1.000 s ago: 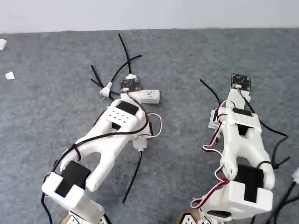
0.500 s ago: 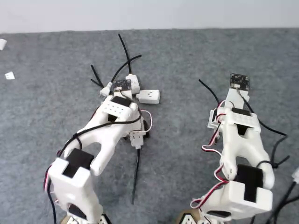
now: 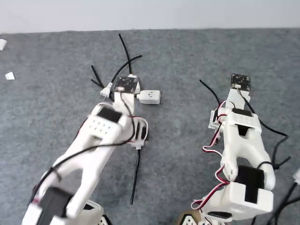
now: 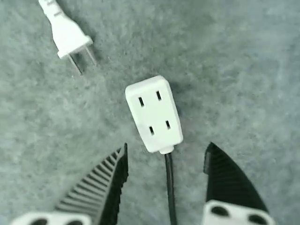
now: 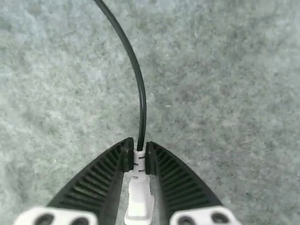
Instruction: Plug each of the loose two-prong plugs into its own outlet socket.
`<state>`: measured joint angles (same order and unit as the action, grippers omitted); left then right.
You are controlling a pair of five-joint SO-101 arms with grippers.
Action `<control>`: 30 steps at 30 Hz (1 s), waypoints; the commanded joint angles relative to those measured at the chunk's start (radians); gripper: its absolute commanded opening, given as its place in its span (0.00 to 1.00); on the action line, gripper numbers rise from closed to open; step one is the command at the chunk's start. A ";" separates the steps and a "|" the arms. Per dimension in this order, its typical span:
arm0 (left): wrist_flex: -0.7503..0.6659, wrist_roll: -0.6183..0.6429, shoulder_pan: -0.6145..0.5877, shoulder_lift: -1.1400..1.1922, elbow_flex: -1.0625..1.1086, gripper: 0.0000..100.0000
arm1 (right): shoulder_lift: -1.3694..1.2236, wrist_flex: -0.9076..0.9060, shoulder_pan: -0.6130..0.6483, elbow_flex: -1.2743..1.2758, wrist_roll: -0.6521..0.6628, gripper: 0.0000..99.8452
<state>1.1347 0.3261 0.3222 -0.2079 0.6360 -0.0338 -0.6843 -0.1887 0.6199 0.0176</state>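
Since one second ago the left arm (image 3: 93, 143) has drawn its body back toward the near-left corner, while its wrist stays over the same place; the right arm (image 3: 241, 136) did not move. Nearest, a long cord (image 3: 135, 176) lies on the grey surface (image 3: 183, 61) beside the left arm. Further on, the left tool (image 4: 167, 148) hangs open above a white outlet socket (image 4: 153, 115), one finger at each side of the socket's own lead (image 4: 168, 187), not touching it. A loose two-prong plug (image 4: 69, 40) lies near this socket, apart from it. The right tool (image 5: 137, 157) is closed on the neck of another white plug (image 5: 139, 199), whose black cable (image 5: 133, 70) runs away over the surface.
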 commanded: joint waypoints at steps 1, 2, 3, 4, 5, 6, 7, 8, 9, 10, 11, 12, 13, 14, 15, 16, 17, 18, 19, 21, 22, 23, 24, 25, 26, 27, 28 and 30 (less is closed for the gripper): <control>-0.149 -0.048 -0.041 -0.204 0.124 0.25 | 0.012 -0.007 0.012 -0.058 0.012 0.01; -0.184 -0.051 -0.058 -0.249 0.165 0.25 | 0.015 -0.008 0.013 -0.057 0.012 0.01; -0.212 -0.048 -0.072 -0.287 0.199 0.24 | 0.015 -0.010 0.013 -0.057 0.012 0.01; -0.232 -0.048 -0.091 -0.325 0.229 0.24 | 0.015 -0.010 0.013 -0.057 0.012 0.01; -0.244 -0.046 -0.112 -0.356 0.255 0.22 | 0.015 -0.010 0.013 -0.057 0.012 0.01; -0.247 -0.046 -0.132 -0.374 0.274 0.19 | 0.016 -0.012 0.013 -0.057 0.011 0.01; -0.247 -0.049 -0.150 -0.382 0.285 0.15 | 0.016 -0.019 0.013 -0.057 0.008 0.01; -0.247 -0.052 -0.172 -0.384 0.297 0.11 | 0.018 -0.035 0.013 -0.058 0.008 0.01; -0.249 -0.054 -0.198 -0.384 0.309 0.06 | 0.024 -0.047 0.018 -0.061 0.009 0.01; -0.256 -0.055 -0.224 -0.384 0.321 0.03 | 0.038 -0.059 0.030 -0.064 0.009 0.01; -0.278 -0.057 -0.253 -0.384 0.335 0.01 | 0.058 -0.073 0.041 -0.066 0.008 0.01; -0.307 -0.071 -0.287 -0.384 0.355 0.01 | 0.081 -0.091 0.050 -0.066 0.005 0.01; -0.345 -0.087 -0.318 -0.384 0.372 0.02 | 0.108 -0.111 0.062 -0.064 0.003 0.01; -0.391 -0.101 -0.345 -0.384 0.389 0.01 | 0.136 -0.130 0.079 -0.060 0.002 0.01; -0.434 -0.110 -0.365 -0.384 0.407 0.01 | 0.163 -0.142 0.096 -0.048 0.002 0.01; -0.471 -0.118 -0.377 -0.385 0.429 0.01 | 0.189 -0.148 0.111 -0.026 0.003 0.01; -0.499 -0.124 -0.381 -0.388 0.444 0.01 | 0.213 -0.147 0.127 0.000 0.005 0.01; -0.516 -0.126 -0.379 -0.388 0.456 0.01 | 0.231 -0.147 0.142 0.021 0.009 0.01; -0.526 -0.124 -0.379 -0.387 0.461 0.01 | 0.242 -0.147 0.157 0.041 0.011 0.01; -0.529 -0.124 -0.379 -0.385 0.464 0.01 | 0.242 -0.157 0.176 0.063 0.012 0.02; -0.529 -0.124 -0.379 -0.385 0.466 0.01 | 0.234 -0.160 0.179 0.068 0.012 0.02; -0.529 -0.124 -0.379 -0.385 0.467 0.01 | 0.223 -0.163 0.179 0.068 0.012 0.04; -0.531 -0.124 -0.379 -0.385 0.467 0.01 | 0.206 -0.163 0.176 0.066 0.012 0.06; -0.531 -0.124 -0.379 -0.385 0.467 0.01 | 0.186 -0.160 0.174 0.061 0.012 0.09; -0.531 -0.124 -0.379 -0.385 0.467 0.01 | 0.165 -0.154 0.174 0.052 0.012 0.12; -0.531 -0.124 -0.379 -0.384 0.467 0.01 | 0.140 -0.153 0.174 0.037 0.014 0.14; -0.531 -0.124 -0.379 -0.384 0.467 0.01 | 0.116 -0.150 0.173 0.020 0.017 0.16; -0.531 -0.124 -0.379 -0.384 0.467 0.01 | 0.076 -0.151 0.154 -0.015 0.051 0.17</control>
<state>0.6283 0.2125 -0.0506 -0.5654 1.1116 0.0675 -0.8378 -0.0215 0.6951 0.0207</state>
